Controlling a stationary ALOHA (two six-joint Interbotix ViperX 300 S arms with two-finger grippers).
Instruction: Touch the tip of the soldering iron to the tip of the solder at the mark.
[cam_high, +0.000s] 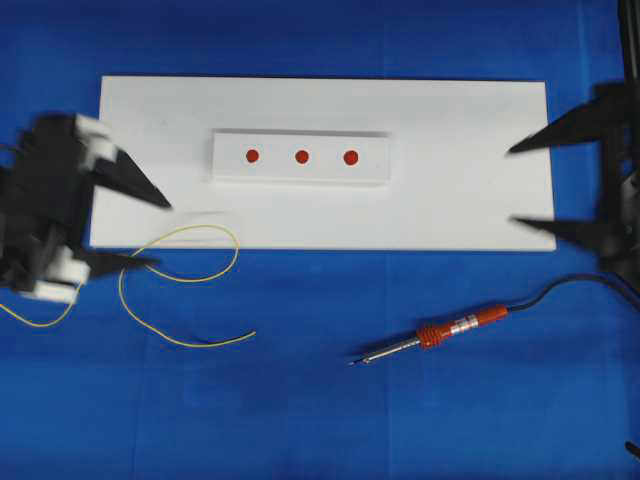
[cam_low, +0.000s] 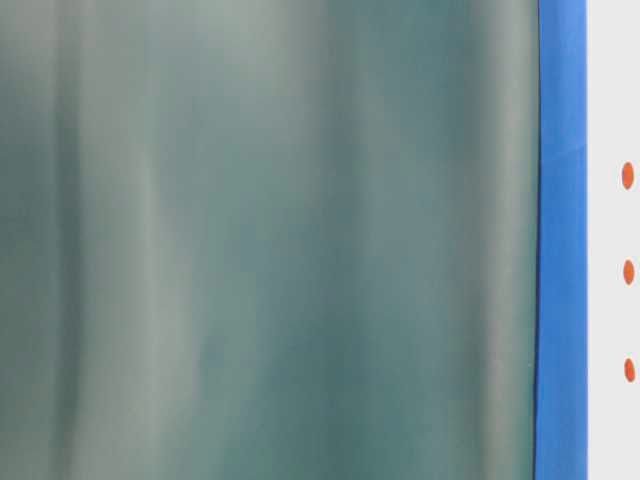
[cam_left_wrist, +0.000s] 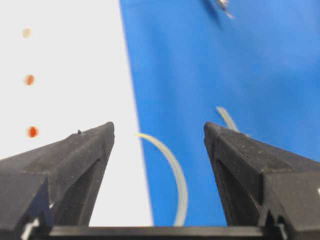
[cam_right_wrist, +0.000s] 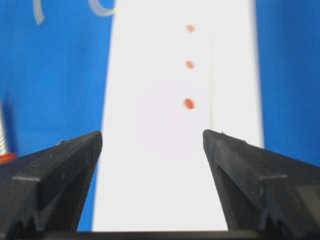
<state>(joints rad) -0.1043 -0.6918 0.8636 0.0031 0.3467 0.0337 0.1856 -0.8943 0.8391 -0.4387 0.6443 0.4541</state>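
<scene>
With both end effectors, left (cam_high: 150, 232) and right (cam_high: 512, 185), spread wide and empty, the solder (cam_high: 180, 290) and iron (cam_high: 440, 332) on the blue counter (cam_high: 320, 420) are best gripped a little back from the solder's end and by the iron's red handle.

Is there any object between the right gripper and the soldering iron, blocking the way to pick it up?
Nothing visible blocks it. The right gripper hangs open over the right end of the white board, and the soldering iron lies alone on the blue cloth in front of the board. Only its own black cord runs nearby.
</scene>
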